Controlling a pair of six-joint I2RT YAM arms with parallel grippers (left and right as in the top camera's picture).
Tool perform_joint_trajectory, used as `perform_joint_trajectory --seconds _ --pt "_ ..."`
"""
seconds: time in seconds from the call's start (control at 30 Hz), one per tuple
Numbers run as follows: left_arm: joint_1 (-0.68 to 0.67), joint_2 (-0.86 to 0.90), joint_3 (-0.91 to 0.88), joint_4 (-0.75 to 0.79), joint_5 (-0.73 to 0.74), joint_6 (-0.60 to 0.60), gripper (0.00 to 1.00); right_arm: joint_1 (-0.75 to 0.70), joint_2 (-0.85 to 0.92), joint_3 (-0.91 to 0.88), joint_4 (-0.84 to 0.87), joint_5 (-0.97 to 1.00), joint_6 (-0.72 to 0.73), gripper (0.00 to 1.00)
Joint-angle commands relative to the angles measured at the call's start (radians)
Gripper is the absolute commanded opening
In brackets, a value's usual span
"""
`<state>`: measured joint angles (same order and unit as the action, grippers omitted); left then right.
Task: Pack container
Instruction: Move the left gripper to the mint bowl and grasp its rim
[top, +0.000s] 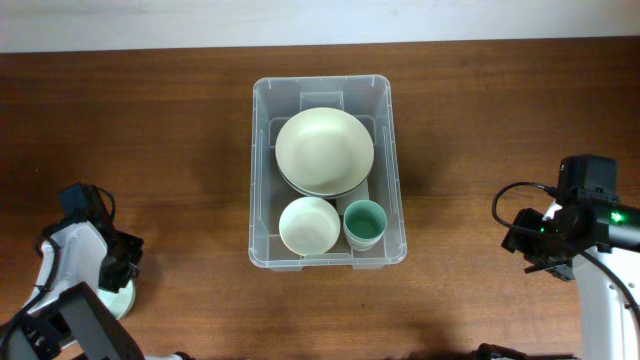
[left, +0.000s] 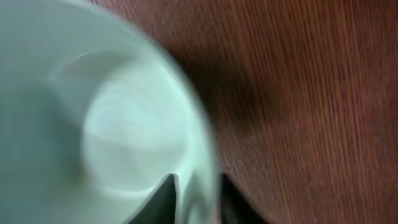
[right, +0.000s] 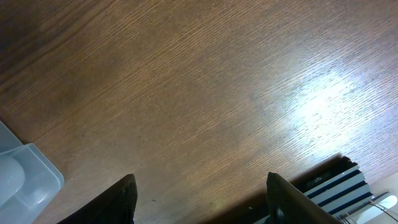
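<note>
Left jaws clamp the pale bowl (left: 118, 130); right jaws gape.

Container (top: 258, 180): we list one large clear rectangular plastic bin, rounded rim, open-topped, upright at mid-table (top: 150, 120). Inside we count a large pale bowl (top: 324, 150), small white bowl (top: 308, 224) and green cup (top: 364, 222).

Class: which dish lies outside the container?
The pale green bowl at the left gripper, on the table; the large bowl, small bowl and cup sit inside the container.
</note>
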<state>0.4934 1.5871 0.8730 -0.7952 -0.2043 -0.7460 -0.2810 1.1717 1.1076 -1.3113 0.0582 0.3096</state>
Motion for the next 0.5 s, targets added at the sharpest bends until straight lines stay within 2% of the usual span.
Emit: perform_joint_trajectory --seconds 0.0,0.1,0.17,0.23,0.3,0.47 --pt "0.005 0.006 -0.006 0.003 0.006 -0.001 0.11 -0.001 0.0 -0.003 0.0 -0.002 -0.007 0.63" --pt "0.005 0.006 0.001 0.003 0.006 0.0 0.05 -0.001 0.0 -0.003 0.0 -0.003 -0.007 0.63" --pt "0.005 0.006 0.019 0.005 0.03 0.054 0.01 -0.001 0.0 -0.003 0.0 -0.002 -0.007 0.63" --pt "0.004 0.006 0.079 0.005 0.135 0.182 0.01 -0.001 0.0 -0.003 0.0 -0.002 -0.007 0.63" --pt "0.0 0.004 0.14 -0.019 0.232 0.253 0.01 -0.001 0.0 -0.003 0.0 -0.002 -0.007 0.63" --pt "-0.076 -0.014 0.315 -0.137 0.254 0.314 0.0 -0.001 0.0 -0.003 0.0 -0.002 -0.007 0.62"
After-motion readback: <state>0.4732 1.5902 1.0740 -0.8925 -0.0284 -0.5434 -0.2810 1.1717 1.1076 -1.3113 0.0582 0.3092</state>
